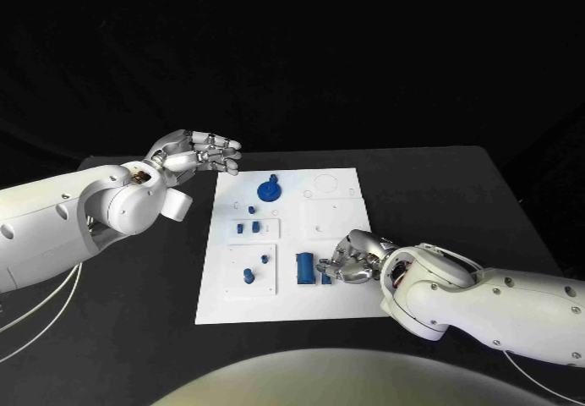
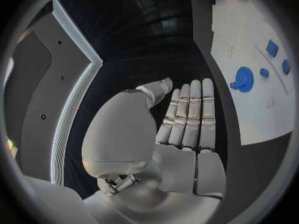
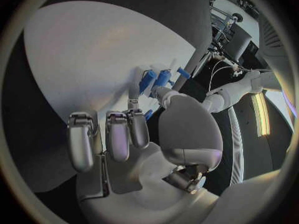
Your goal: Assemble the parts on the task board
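Several small blue parts on the task board [image 1: 336,296], one under my right hand [image 1: 350,260]

Near its front edge, the upright cylinder [image 1: 303,267] looks light, stiff, slick; I'd pinch its sides. I count one gear [image 1: 270,187] and roughly six smaller pieces. Right fingers curl beside a blue piece; grip I cannot tell. Left hand [image 1: 195,153] hovers off-board, empty, loosely spread

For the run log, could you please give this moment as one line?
left hand: open, beside task board | right hand: fingers at blue parts | grip: unclear
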